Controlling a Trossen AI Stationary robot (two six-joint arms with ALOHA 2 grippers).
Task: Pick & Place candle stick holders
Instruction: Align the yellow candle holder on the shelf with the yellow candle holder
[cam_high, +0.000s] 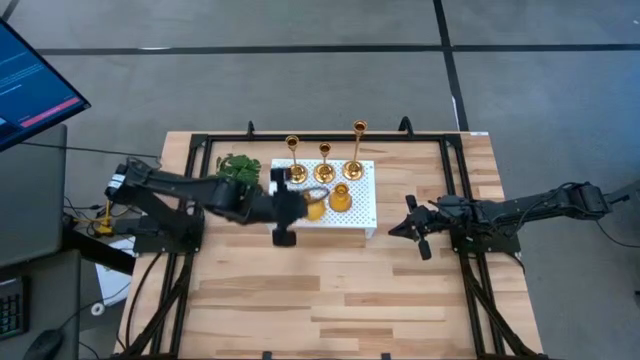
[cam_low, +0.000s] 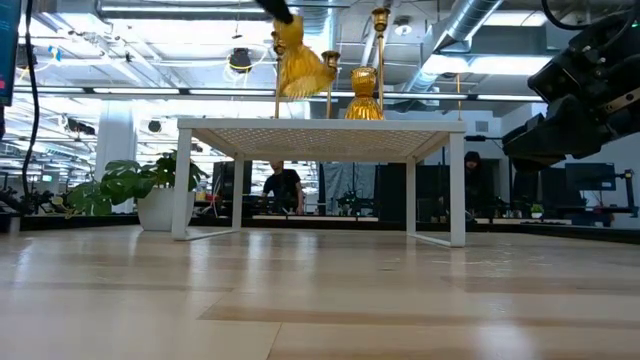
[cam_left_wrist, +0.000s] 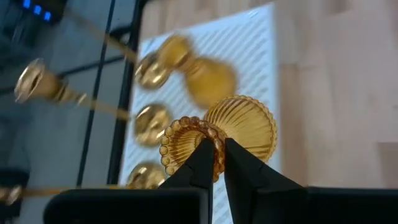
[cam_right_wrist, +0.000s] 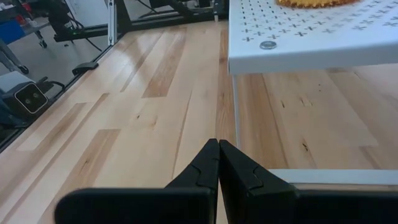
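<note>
My left gripper (cam_high: 297, 207) is shut on a squat ribbed amber-gold candle holder (cam_high: 314, 209) above the white perforated stand (cam_high: 362, 218). The held holder shows tilted and raised in the low view (cam_low: 300, 65). A second squat holder (cam_high: 341, 198) stands on its base on the stand. Three slim-stemmed gold holders (cam_high: 293, 160) (cam_high: 324, 163) (cam_high: 356, 150) stand upright on round bases along the stand's far edge. My right gripper (cam_high: 395, 231) is shut and empty, low over the wood to the right of the stand. My left gripper pinches the squat holder at its beaded rim (cam_left_wrist: 186, 142), next to the ribbed bulb (cam_left_wrist: 245, 124), between its two fingers (cam_left_wrist: 199, 165). The fingers come from the table's left side. The holder is tilted and lifted clear of the stand's top.
A green leafy plant stands in a white pot on the table left of the stand. The stand's near corner and leg (cam_right_wrist: 235, 93) are just ahead of my right gripper (cam_right_wrist: 218, 149). Black frame rails (cam_high: 470, 280) run along the table's sides. Bare wood lies toward the near edge.
</note>
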